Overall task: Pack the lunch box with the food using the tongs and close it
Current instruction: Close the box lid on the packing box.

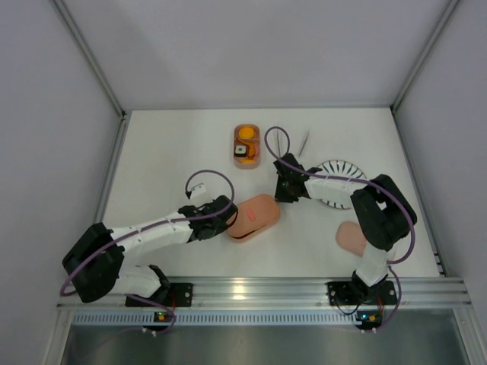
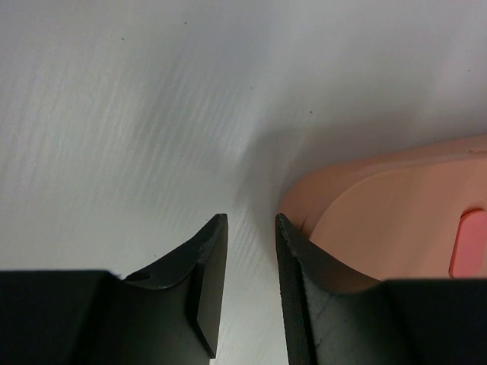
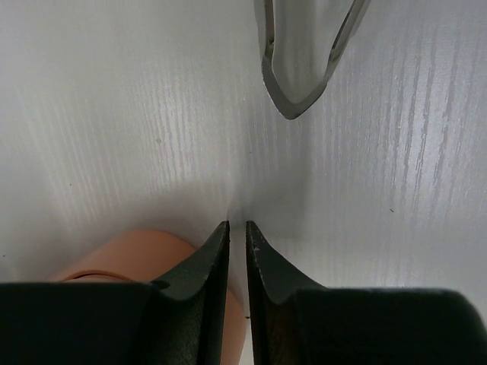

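From above, the open lunch box tray point(image 1: 246, 146) sits toward the back of the white surface point(image 1: 175, 152) with an orange round piece point(image 1: 246, 134) and a black-and-white sushi roll point(image 1: 242, 150) inside it. Just to its right lie the tongs point(image 1: 304, 142), thin and silvery, and beyond them the striped white plate point(image 1: 340, 169) pokes out from under the right arm. A pink oval box piece point(image 1: 257, 215) lies near the middle, and the left tool point(image 1: 230, 220) is right up against its left end. The right tool point(image 1: 284, 169) hangs between that piece and the tongs. A flat pink lid point(image 1: 348, 237) lies on its own by the right arm's base. From the left wrist, the left tool point(image 2: 251, 220) has its fingers point(image 2: 209, 251) spread a little with only bare surface point(image 2: 152, 114) between them. The right-hand finger stands at the rounded end of the pink piece point(image 2: 396, 220), which shows two stacked layers and a deeper pink patch at the frame's edge. I cannot tell whether the finger touches it. From the right wrist, the right tool point(image 3: 237, 226) is all but pressed together, just a slit showing and nothing caught in it. The joined end of the tongs point(image 3: 293, 68) lies on the surface ahead of the tips, apart from them. The pink piece's edge point(image 3: 129, 251) shows low on the left.
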